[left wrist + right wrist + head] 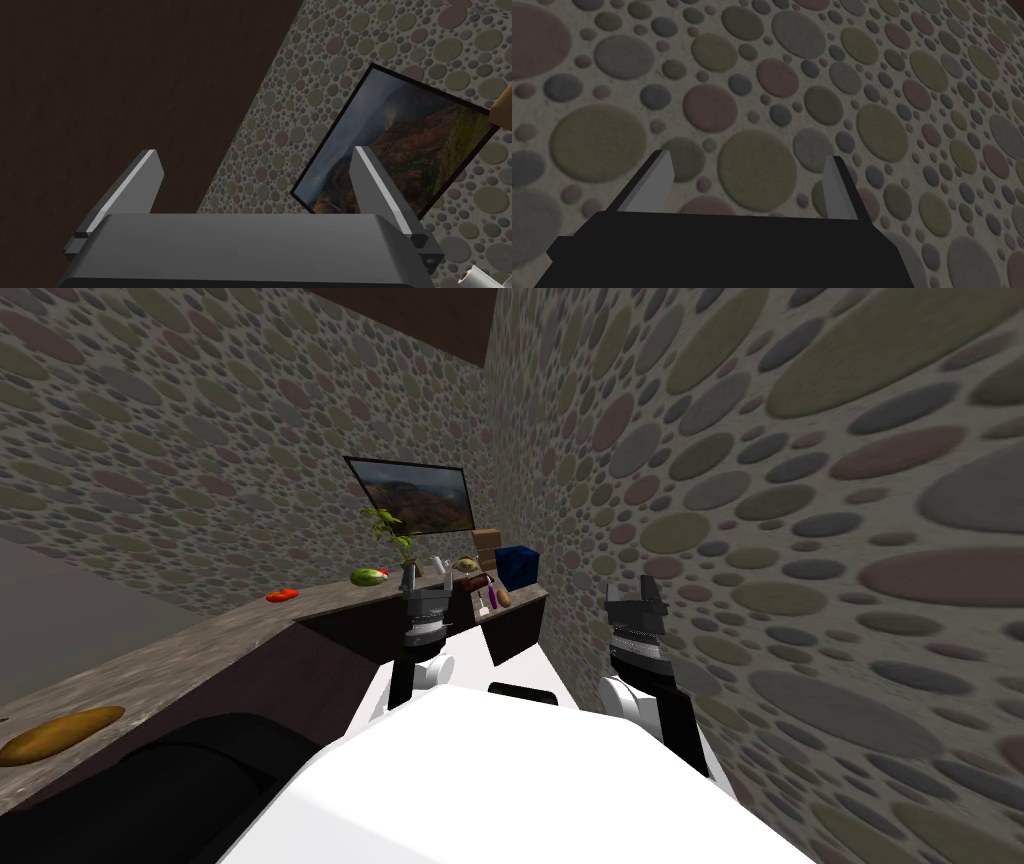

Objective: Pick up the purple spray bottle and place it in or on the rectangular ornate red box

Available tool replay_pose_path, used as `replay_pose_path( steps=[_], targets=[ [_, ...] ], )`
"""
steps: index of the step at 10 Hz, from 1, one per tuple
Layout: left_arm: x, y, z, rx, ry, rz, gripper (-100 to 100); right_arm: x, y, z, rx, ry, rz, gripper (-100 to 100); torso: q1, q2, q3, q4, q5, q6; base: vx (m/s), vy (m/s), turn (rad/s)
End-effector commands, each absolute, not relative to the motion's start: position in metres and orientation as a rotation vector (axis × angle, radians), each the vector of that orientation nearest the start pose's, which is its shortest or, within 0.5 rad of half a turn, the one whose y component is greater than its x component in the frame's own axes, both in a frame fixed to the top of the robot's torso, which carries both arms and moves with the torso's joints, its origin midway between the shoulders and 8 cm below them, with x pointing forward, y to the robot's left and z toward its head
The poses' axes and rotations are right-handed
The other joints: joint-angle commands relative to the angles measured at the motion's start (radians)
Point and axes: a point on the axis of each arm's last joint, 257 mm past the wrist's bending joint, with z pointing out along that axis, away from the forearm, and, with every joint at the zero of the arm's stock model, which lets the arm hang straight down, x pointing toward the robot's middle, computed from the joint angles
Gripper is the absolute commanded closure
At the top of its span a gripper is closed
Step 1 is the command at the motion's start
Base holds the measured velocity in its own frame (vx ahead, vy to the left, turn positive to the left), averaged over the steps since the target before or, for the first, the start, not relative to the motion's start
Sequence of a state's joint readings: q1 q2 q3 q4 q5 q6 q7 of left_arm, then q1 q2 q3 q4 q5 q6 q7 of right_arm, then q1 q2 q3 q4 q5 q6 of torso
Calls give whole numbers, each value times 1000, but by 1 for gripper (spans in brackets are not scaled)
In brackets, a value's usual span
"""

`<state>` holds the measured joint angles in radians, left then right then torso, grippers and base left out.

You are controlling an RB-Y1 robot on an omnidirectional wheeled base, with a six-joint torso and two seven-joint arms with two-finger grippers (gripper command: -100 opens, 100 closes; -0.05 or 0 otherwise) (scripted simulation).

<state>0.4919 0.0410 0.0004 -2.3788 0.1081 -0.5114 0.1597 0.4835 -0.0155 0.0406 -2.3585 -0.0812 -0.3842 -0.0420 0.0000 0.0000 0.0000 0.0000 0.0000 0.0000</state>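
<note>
Left gripper [252,155], jaws apart; right gripper [749,160], likewise apart; small purple spray bottle [492,594] at far end of mottled grey counter [200,633].

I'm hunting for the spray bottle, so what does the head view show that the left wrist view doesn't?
Head view's extras: a mottled grey-brown counter carrying a small purple spray bottle, a dark red box beside it, a blue cube-shaped box and a leafy green plant, plus the right gripper. Left wrist view's extras: the left gripper close up, its light grey fingers open and empty. Shared: the black-framed landscape picture, the spotted pebble-pattern wall, a flat dark brown surface and the left gripper itself.
</note>
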Motion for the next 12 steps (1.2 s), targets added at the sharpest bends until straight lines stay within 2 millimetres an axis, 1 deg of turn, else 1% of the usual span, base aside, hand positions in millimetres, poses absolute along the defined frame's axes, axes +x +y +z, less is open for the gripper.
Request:
replay_pose_path(
  steps=[1, 5, 6, 7, 8, 9, 10, 11, 12],
  targets=[
    [325, 281, 70, -656, 462, -1585, -100, 349, -270, 42, 736, 585, 1440, 0, 0, 0, 0, 0, 0, 0, -11, -16, 76],
    [345, 287, 64, -703, 432, -1669, -100, 349, -270, 42, 736, 584, 1440, 0, -3, 2, 1, 0, -1, 0, -35, -49, 93],
    [345, 288, 64, -710, 424, -1677, -100, 349, -270, 42, 736, 584, 1440, 0, -3, 3, 2, 1, -1, 0, -31, -37, 19],
    [352, 291, 62, -729, 410, -1702, -100, 349, -270, 42, 736, 584, 1440, 0, -3, 2, 1, 1, -1, 0, -20, -34, 51],
    [352, 292, 62, -733, 405, -1706, -100, 349, -270, 42, 736, 584, 1440, 0, -2, 1, 1, 0, -1, 0, -13, -27, 43],
    [360, 294, 59, -754, 389, -1732, -100, 349, -270, 42, 736, 584, 1440, 0, -2, 1, 0, 0, 0, 0, -19, -32, 90],
    [360, 295, 59, -759, 384, -1738, -100, 349, -270, 42, 736, 584, 1440, 0, -2, 1, 1, 0, 0, 0, -18, -28, 36],
    [369, 297, 56, -780, 368, -1763, -100, 349, -270, 42, 736, 584, 1440, 0, -2, 1, 1, 0, 0, 0, -29, -33, 74],
    [369, 299, 56, -789, 359, -1771, -100, 349, -270, 42, 736, 584, 1440, 0, -2, 1, 1, 0, 0, 0, -26, -32, 40]
  ],
)
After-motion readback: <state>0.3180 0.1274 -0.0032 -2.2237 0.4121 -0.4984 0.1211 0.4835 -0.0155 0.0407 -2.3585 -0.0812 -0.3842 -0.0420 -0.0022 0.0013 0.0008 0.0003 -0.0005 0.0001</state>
